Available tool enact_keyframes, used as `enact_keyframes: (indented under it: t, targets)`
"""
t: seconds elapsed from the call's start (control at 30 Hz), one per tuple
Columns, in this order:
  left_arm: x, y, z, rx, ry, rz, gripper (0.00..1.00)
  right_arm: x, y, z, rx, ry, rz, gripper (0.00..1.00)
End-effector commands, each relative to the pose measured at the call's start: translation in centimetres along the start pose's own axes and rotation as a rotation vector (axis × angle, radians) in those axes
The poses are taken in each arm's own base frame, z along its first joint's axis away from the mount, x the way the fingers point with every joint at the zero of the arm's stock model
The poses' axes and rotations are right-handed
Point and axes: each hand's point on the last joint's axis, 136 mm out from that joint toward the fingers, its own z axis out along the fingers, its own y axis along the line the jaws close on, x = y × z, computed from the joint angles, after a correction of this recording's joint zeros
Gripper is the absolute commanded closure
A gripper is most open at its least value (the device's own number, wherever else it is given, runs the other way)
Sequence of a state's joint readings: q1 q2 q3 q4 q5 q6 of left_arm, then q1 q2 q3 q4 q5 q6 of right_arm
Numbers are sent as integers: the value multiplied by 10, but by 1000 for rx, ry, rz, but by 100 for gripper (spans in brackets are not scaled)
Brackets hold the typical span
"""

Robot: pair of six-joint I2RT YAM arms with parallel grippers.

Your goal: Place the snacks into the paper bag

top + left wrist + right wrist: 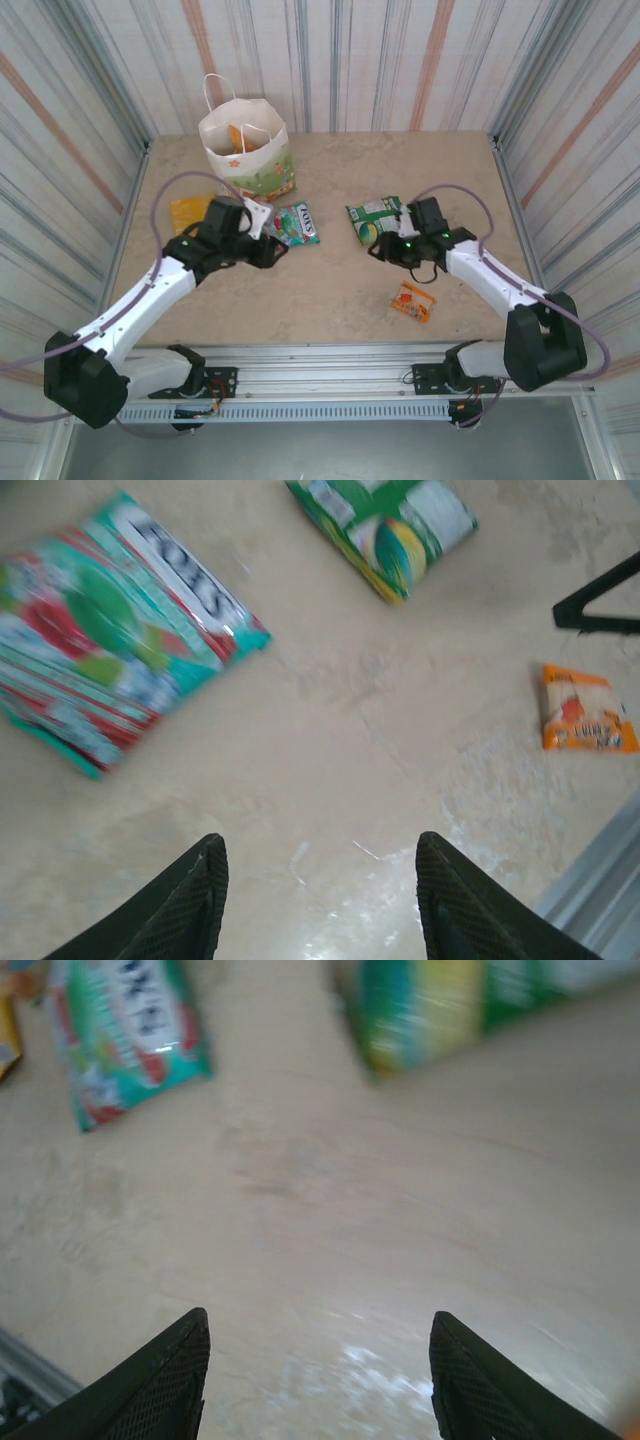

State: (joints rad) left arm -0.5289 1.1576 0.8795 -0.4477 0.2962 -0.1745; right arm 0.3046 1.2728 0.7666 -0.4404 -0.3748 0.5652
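Snack packets, top external view: four lie flat on the table (330,290), with the yellow-orange packet (190,212) at the left, the teal-and-red packet (297,225) and the green-and-white packet (375,214) mid-table, and the small orange packet (413,302) near right. The paper bag (245,145) stands upright at far left-centre, mouth open. The left gripper (272,247) hovers just beside the teal-and-red packet, and the right gripper (378,246) just beside the green-and-white one. Left wrist view: jaws stand apart with nothing between them; the teal-and-red packet (110,630) lies ahead, left. Right wrist view: jaws likewise released and empty; the green-and-white packet (450,1000) lies ahead, blurred. Expect light, crinkly, slippery film over crushable contents. Take hold at a sealed edge or across the narrow width, with a gentle pinch.
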Motion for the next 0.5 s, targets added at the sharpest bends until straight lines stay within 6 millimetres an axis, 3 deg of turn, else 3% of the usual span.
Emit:
enact_keyframes:
  t: [0.0,0.13,0.33,0.47]
  targets:
    - [7,-17,25,56,-22,-51,46,36,-45,-15,89,55,224,40]
    - [28,-30,52,98,31,-68,46,56,-88,-38,178,2,440,34]
    - [35,-39,75,126,88,-86,47,76,-118,-60,287,-57,549,27]
    - [30,-45,81,147,91,-76,48,83,-129,-57,348,-24,614,25]
